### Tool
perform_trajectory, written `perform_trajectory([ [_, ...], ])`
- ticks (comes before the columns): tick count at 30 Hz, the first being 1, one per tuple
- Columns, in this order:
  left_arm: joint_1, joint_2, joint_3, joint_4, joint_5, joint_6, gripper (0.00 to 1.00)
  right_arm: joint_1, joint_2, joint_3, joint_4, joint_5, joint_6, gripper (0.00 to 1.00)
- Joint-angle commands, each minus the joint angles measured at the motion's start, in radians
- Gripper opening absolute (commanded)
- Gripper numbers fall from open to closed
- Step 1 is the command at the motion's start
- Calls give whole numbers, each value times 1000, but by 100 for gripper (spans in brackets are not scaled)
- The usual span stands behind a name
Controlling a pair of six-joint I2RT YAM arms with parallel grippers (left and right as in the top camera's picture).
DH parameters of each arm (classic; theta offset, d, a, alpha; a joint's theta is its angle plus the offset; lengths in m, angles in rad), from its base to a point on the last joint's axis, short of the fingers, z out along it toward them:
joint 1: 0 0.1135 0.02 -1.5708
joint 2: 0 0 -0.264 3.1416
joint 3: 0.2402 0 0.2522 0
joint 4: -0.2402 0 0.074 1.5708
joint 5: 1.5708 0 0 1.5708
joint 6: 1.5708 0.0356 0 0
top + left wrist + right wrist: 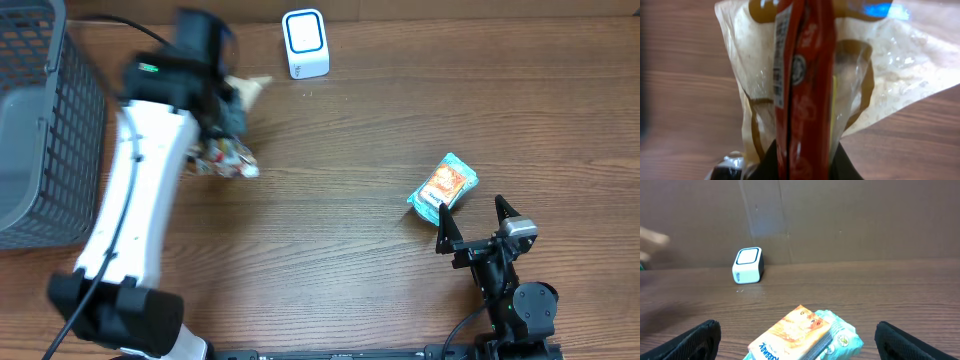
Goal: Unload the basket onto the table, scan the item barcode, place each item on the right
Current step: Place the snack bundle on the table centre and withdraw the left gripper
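Left of the scanner (305, 43), left gripper (225, 112) clamped on snack bag (805, 75); scan judged pending. Right gripper (470, 215) spread wide, empty, beside teal packet (443, 185).

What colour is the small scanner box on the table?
Scanner: white, dark blue ring; right wrist view.
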Motion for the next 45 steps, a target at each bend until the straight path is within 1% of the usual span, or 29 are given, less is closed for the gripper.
perform_trajectory([
  [1,-72,-2,-179,117,-39,-69,7,-2,-10,-10,4,10,-3,100],
  [4,-127,-2,-323,255,-45,-87,6,-2,-10,-10,4,10,-3,100],
  [5,-158,-2,-405,343,-47,-94,5,-2,-10,-10,4,10,-3,100],
  [6,-171,-2,-444,388,-52,-94,6,-2,-10,-10,4,10,-3,100],
  [11,-218,-2,-587,560,-92,-94,8,-2,-10,-10,4,10,-3,100],
  [13,-223,-2,-614,586,-98,-94,10,-2,-10,-10,4,10,-3,100],
  [14,-223,-2,-622,594,-98,-94,14,-2,-10,-10,4,10,-3,100],
  [17,-223,-1,-633,601,-95,-94,29,-2,-10,-10,4,10,-3,100],
  [19,-223,-1,-634,602,-91,-94,46,-2,-10,-10,4,10,-3,100],
  [23,-223,-1,-634,601,-84,-94,56,-2,-10,-10,4,10,-3,100],
  [25,-223,-1,-633,603,-85,-89,58,-2,-10,-10,4,10,-3,100],
  [27,-221,-2,-624,599,-85,-65,59,-2,-10,-10,4,10,-3,100],
  [29,-221,-5,-600,570,-93,-60,53,-2,-10,-10,4,10,-3,100],
  [30,-221,-8,-584,554,-96,-60,52,-2,-10,-10,4,10,-3,100],
  [35,-221,-11,-469,434,-90,-61,51,-2,-10,-10,4,10,-3,100],
  [42,-213,-8,-475,340,-100,-72,50,-2,-10,-10,4,10,-3,100],
  [45,-201,-7,-486,325,-99,-84,44,-2,-10,-10,4,10,-3,100],
])
